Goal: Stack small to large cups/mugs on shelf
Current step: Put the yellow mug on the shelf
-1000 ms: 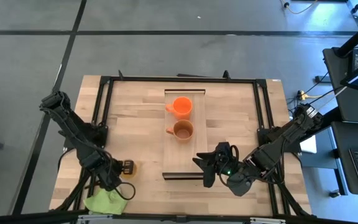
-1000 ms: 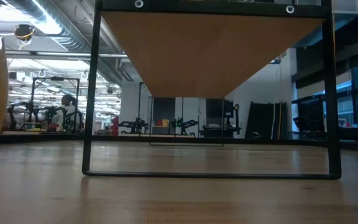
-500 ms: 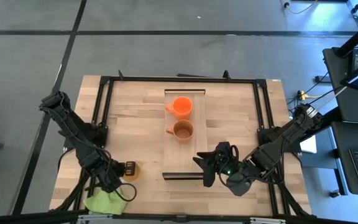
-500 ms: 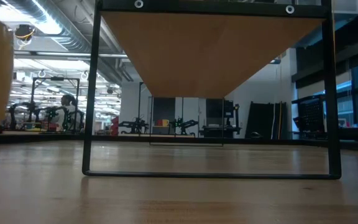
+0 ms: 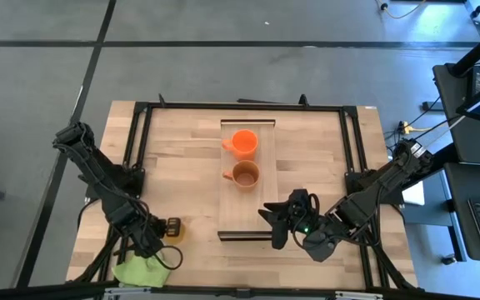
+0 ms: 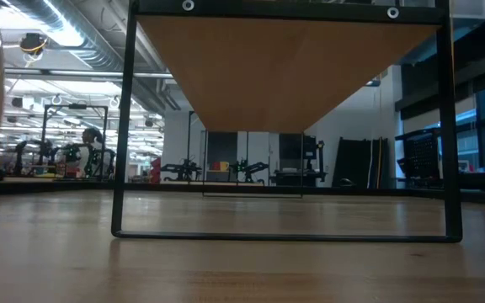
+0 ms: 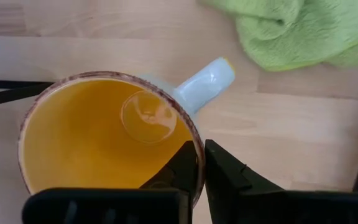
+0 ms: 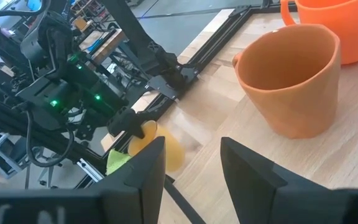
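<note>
Clenched on the rim of the small amber-yellow cup with a pale handle (image 7: 107, 134), the left gripper (image 7: 197, 168) has one finger inside the wall and one outside. Cup and gripper sit near the table's front-left corner, just beside the lime-green cloth (image 5: 140, 270). The right gripper (image 8: 190, 163) hangs released over the near end of the long light-wood shelf (image 5: 247, 223). The rust-brown handled mug (image 5: 245, 174) and bright orange handled mug (image 5: 244, 142) stand on that shelf in line along its length. Judgement: the cup must travel rightward from the left arm to the shelf's vacant near end.
</note>
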